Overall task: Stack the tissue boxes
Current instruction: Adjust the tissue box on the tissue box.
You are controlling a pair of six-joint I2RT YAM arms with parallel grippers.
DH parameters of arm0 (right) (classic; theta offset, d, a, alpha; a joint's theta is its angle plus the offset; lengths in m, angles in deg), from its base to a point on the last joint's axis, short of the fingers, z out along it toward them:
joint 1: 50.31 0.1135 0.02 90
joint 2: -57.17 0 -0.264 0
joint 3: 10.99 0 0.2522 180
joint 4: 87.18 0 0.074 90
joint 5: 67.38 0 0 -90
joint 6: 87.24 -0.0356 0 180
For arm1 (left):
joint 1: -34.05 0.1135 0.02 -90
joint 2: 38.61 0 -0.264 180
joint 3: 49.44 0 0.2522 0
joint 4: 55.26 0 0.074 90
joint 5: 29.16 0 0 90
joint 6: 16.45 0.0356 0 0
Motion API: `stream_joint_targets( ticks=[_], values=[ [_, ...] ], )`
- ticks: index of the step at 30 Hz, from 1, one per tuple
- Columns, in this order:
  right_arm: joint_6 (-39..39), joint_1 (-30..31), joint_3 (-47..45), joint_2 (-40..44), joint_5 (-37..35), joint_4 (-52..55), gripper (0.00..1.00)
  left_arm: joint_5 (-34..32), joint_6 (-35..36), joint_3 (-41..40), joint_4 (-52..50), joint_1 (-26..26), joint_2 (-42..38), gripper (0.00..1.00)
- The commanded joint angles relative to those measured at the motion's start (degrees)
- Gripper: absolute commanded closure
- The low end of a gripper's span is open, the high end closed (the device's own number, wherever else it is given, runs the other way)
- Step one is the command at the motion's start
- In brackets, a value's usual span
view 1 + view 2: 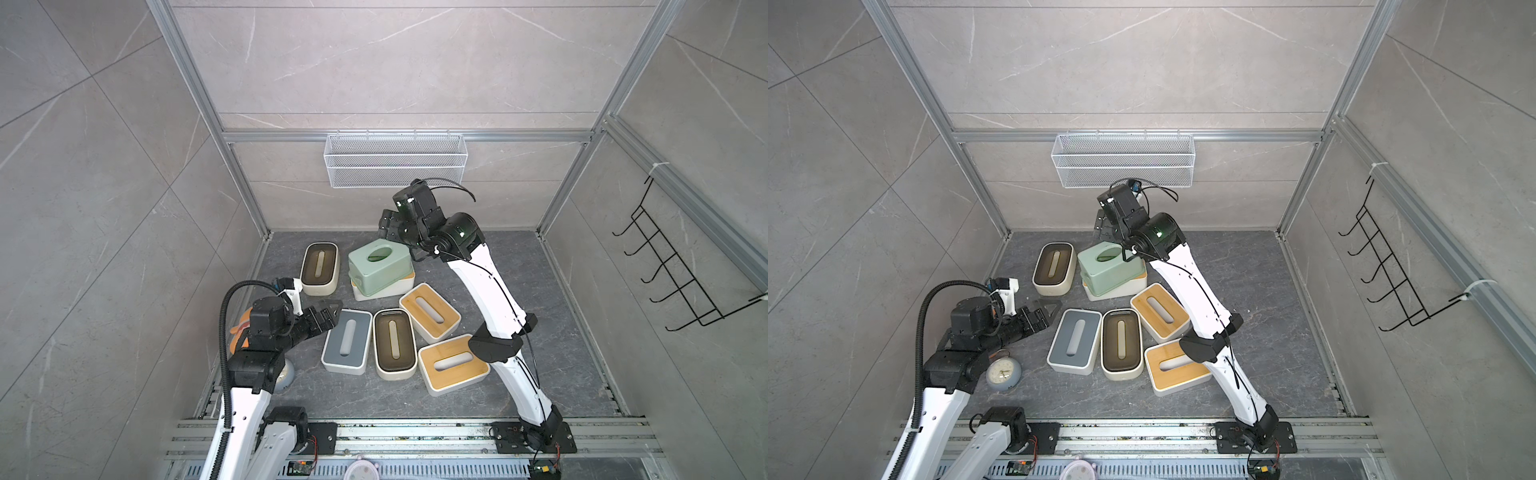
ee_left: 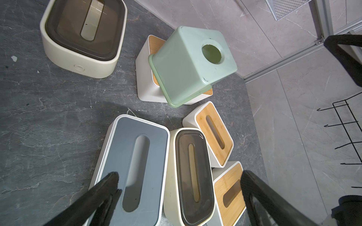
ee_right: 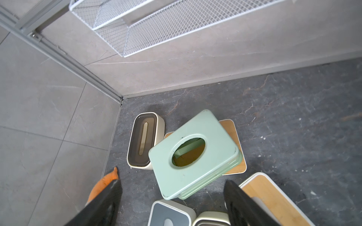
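Several tissue boxes lie on the dark floor in both top views. A sage green box [image 1: 380, 262] rests askew on a white bamboo-lidded box [image 1: 386, 290]. At the back left stands a cream box with a dark lid [image 1: 319, 268]. In front lie a grey-blue-lidded box [image 1: 347, 340], another dark-lidded cream box [image 1: 393, 343] and two bamboo-lidded boxes [image 1: 430, 311] [image 1: 453, 363]. My right gripper [image 3: 172, 183] hangs open and empty above the green box [image 3: 194, 154]. My left gripper [image 2: 180, 176] is open and empty over the far end of the grey-blue box [image 2: 135, 166].
A white wire mesh basket [image 1: 395, 160] hangs on the back wall above the right arm. A black hook rack [image 1: 681, 266] is on the right wall. An orange plush toy [image 1: 241, 328] and a small round clock [image 1: 1003, 374] lie under the left arm.
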Motion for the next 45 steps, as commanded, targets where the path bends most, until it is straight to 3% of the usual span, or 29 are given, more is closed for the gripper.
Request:
stream_joint_targets(
  ticks=[1,5,7,13,15,17,19,23,33,40,45],
  values=[
    [11.87,-0.12,2.96,2.82,2.97,-0.76,0.15,-0.20,1.54,-0.04,0.03,0.36,-0.31,0.00],
    [17.75,-2.03,2.96,3.74,6.41,1.73,0.14,-0.20,1.55,-0.08,-0.07,0.36,-0.31,0.00],
    [17.17,-5.50,2.95,4.29,10.91,2.94,0.13,-0.33,1.56,-0.11,-0.07,0.36,-0.22,0.00],
    [21.33,-6.26,-1.67,8.00,7.54,2.82,0.12,-0.67,2.00,0.16,-0.67,0.38,-0.20,0.00],
    [23.18,-6.31,-13.34,14.81,5.99,-1.69,0.07,-0.68,2.05,0.14,-0.77,0.28,-0.47,0.00],
    [25.77,-6.31,-40.36,28.22,6.39,-17.14,0.01,-0.62,2.05,0.14,-0.60,0.38,-0.82,0.00],
    [27.66,-6.35,-59.37,40.37,4.68,-28.48,0.00,-0.69,1.93,0.06,-0.22,0.36,-1.01,0.00],
    [29.16,-6.36,-72.10,49.01,4.14,-32.30,0.00,-0.16,1.34,-0.06,0.98,0.35,-0.09,0.00],
    [25.87,-7.55,-89.94,53.13,13.04,-44.81,0.00,2.44,-8.02,-3.10,9.49,0.36,4.66,0.01],
    [24.43,-11.70,-99.95,52.48,28.09,-61.37,0.00,5.59,-18.12,-1.58,21.35,0.40,12.91,0.00],
    [20.82,-15.71,-102.18,48.18,36.73,-71.44,0.00,6.68,-24.45,0.27,29.45,0.28,20.46,0.01]
  ],
)
